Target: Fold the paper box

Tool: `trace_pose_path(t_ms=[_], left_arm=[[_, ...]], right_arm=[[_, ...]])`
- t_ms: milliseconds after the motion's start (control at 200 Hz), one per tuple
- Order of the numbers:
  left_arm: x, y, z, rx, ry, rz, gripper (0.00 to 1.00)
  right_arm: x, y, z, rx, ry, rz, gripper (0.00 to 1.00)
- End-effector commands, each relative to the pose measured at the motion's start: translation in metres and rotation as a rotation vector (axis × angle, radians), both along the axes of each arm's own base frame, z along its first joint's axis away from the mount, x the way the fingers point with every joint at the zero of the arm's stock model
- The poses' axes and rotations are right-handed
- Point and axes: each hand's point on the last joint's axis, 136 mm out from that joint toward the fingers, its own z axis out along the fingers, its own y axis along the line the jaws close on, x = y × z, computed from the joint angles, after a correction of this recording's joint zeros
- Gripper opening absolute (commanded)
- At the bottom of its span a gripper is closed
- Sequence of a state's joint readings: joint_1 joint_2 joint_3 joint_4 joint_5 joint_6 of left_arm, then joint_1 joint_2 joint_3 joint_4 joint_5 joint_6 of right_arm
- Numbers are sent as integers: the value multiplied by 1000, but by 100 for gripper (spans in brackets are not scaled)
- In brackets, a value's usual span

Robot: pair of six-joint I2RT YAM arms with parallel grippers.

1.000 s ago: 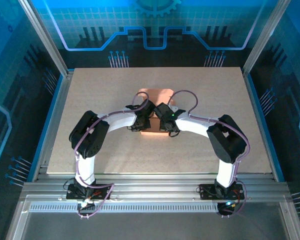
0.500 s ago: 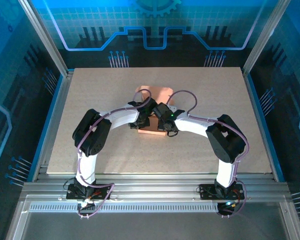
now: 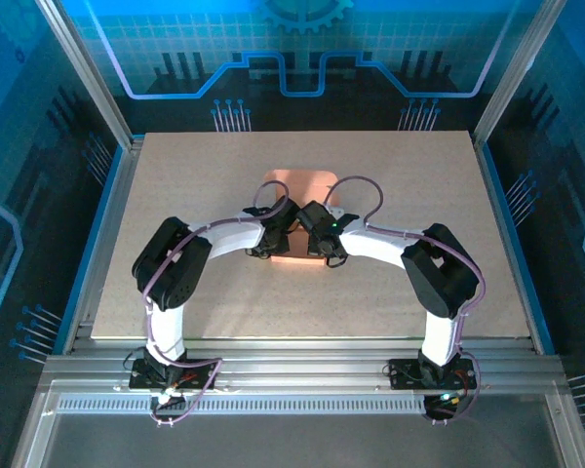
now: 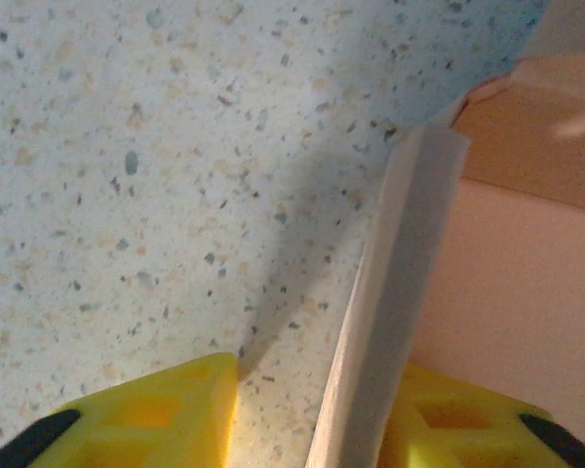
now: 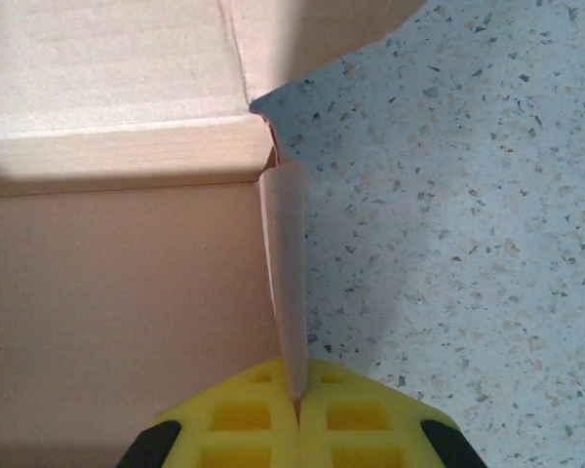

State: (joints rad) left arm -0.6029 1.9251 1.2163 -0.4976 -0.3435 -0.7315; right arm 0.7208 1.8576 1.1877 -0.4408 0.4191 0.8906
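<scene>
The paper box (image 3: 298,185) is salmon-orange cardboard lying mid-table, its back flap showing beyond both wrists. My left gripper (image 3: 277,237) is at its left side and my right gripper (image 3: 316,238) at its right side. In the left wrist view the box's raised left wall (image 4: 395,312) stands between my open yellow fingers (image 4: 166,409), with a gap of tabletop on the outer side. In the right wrist view the yellow fingers (image 5: 244,419) are shut on the box's upright right wall (image 5: 288,283), beside the box's floor panel (image 5: 117,292).
The speckled tabletop (image 3: 175,195) stretches wide around the box on all sides. Aluminium frame rails (image 3: 292,366) run along the near edge by the arm bases, and blue enclosure walls surround the table.
The left arm's elbow swung right and then back left. The box's back flap skewed slightly and has squared up again. The right arm has barely moved.
</scene>
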Motion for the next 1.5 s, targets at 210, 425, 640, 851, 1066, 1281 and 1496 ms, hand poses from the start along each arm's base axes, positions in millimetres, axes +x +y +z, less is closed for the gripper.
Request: trace_pose_path(t_ms=[210,425,640,851,1066,1281,1496], left_arm=[[-2,-8,37,-134,-84,-27,65],[0,-15,52,-191,-122,-49,88],[0,-3,62,-197,-172,-22,86],[-3,10,50,-132,-138,-15,56],[-4,10,33,-109,-92,-17,38],[-3,9,26,-109,-80,-17,47],[-2,9,33,-109,-99,-25,52]], right_arm=[[3,12,-4,30,-1,-4,0],[3,12,-4,22,1,-4,0],[3,8,-4,2,5,-12,0],[4,9,-3,-1,3,-8,0],[4,8,-1,-5,1,-8,0],[5,8,1,-8,-2,-8,0],[9,4,14,-26,-41,-19,27]])
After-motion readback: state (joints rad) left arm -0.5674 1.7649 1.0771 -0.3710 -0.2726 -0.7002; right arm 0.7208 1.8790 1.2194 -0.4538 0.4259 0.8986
